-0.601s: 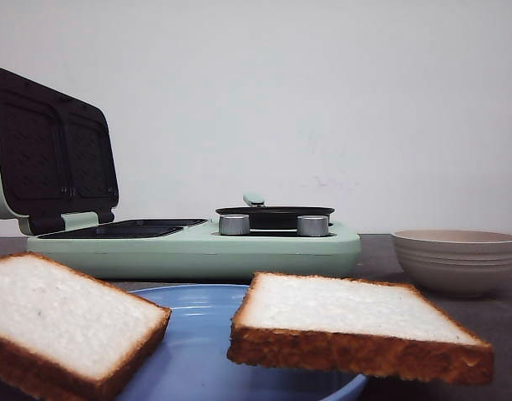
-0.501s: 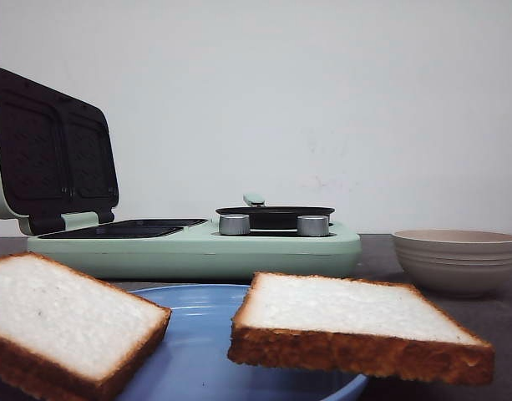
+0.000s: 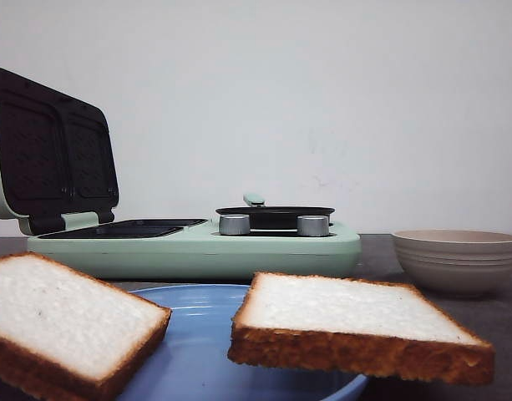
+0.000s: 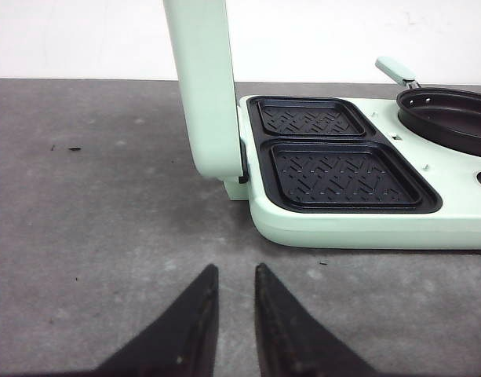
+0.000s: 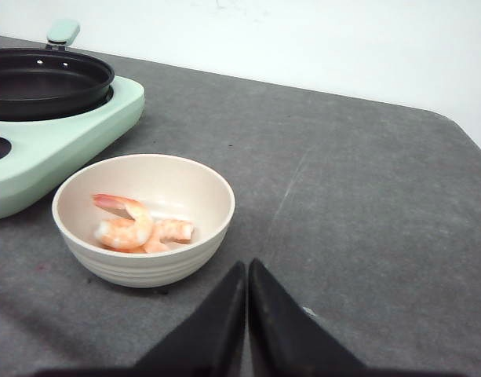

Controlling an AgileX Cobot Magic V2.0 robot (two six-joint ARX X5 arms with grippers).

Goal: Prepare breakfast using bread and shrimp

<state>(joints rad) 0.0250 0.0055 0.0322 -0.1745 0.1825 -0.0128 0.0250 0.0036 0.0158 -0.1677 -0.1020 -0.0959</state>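
Both claws hang idle as before, left claw (image 4: 234, 275) narrowly parted, right claw (image 5: 247, 269) pinched closed just short of the shrimp (image 5: 138, 225), bread (image 3: 356, 327) unmoved, so breakfast remains unstarted.

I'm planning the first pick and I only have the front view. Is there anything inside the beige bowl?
Observer: Yes, the bowl holds a few shrimp.
Operator: Is the right gripper near it?
Observer: The right gripper is beside the bowl, fingers together, holding nothing.
Operator: And the left gripper?
Observer: The left gripper hovers over bare table in front of the sandwich maker's open lid, fingers slightly apart.
Operator: Are the grill plates empty?
Observer: Both grill plates are empty.
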